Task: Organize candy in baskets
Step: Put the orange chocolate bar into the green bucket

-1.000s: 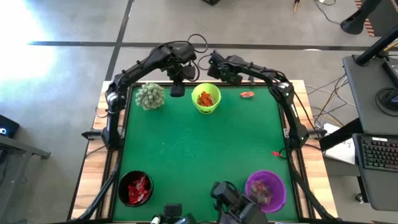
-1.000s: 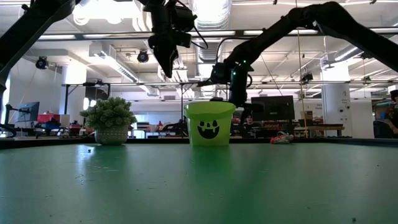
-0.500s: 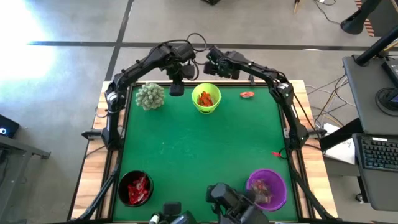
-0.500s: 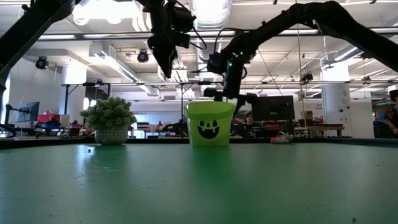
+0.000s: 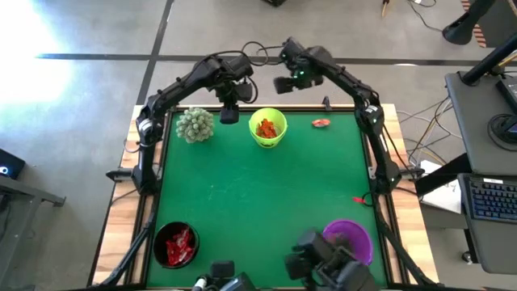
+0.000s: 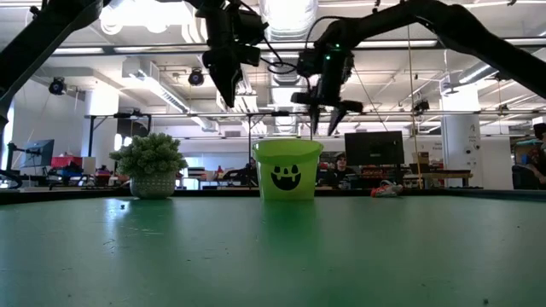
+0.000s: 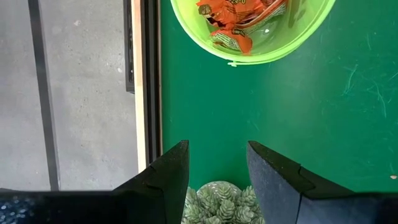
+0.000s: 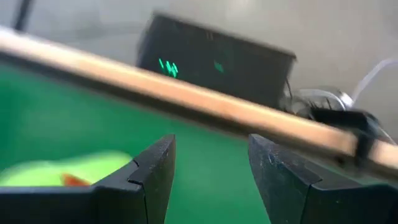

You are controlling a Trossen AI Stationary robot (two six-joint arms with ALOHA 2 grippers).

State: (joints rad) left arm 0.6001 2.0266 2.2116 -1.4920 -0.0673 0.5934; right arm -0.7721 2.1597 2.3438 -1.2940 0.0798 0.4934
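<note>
You are looking down on a square green surface (image 5: 258, 194) with two dark arms reaching in from its left and right sides.

The left arm bends in from the ten o'clock corner. Its pincer (image 5: 230, 115) hangs above the surface at about eleven o'clock, between a spiky pale-green plant (image 5: 195, 124) and the lime green basket (image 5: 268, 129). Its fingers (image 7: 171, 171) are spread and hold nothing; through the gap you see bare green surface and the top of the plant.

The right arm rises from the two o'clock side and arches over the far edge. Its pincer (image 6: 322, 124) hangs raised above and just behind the lime green basket, near twelve o'clock, fingers (image 8: 155, 165) spread and empty.

The lime green basket stands at twelve o'clock and holds orange candy (image 7: 233, 18). The black basket (image 5: 176, 244) stands at seven o'clock with red candy (image 5: 179, 242) inside. The purple basket (image 5: 352, 239) stands at five o'clock, partly hidden by camera gear; what lies in it you cannot tell.

One loose sweet in reddish wrapping (image 5: 321, 123) lies at one o'clock, near the far edge. Another small red sweet (image 5: 359, 199) lies at three o'clock, near the right edge.
</note>
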